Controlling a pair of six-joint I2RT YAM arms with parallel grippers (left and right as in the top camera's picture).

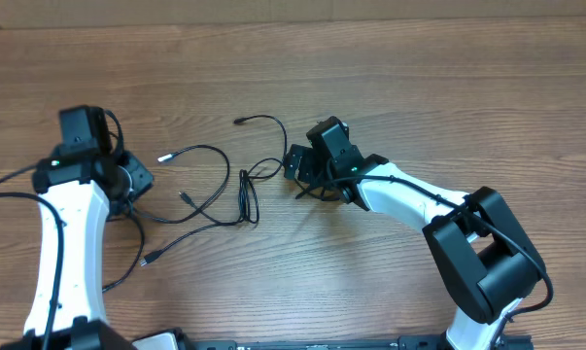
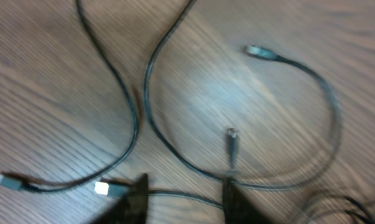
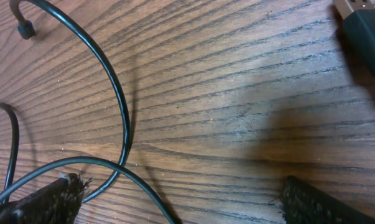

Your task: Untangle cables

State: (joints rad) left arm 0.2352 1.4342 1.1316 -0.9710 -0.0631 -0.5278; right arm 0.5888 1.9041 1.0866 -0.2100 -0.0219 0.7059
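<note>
Cables [image 1: 220, 190] lying looped on the bench [image 1: 419, 78] at centre-left of the overhead frame, left fingers [image 2: 237, 202] partly spread over one strand, right fingers [image 3: 41, 202] spread wide beside crossed strands; closing there could pinch both and tighten the tangle.

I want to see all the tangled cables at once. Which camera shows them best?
The overhead view: the cables lie spread whole across the table. The left wrist view shows only some blurry loops and plug ends; the right wrist view, just close-up strands.
</note>
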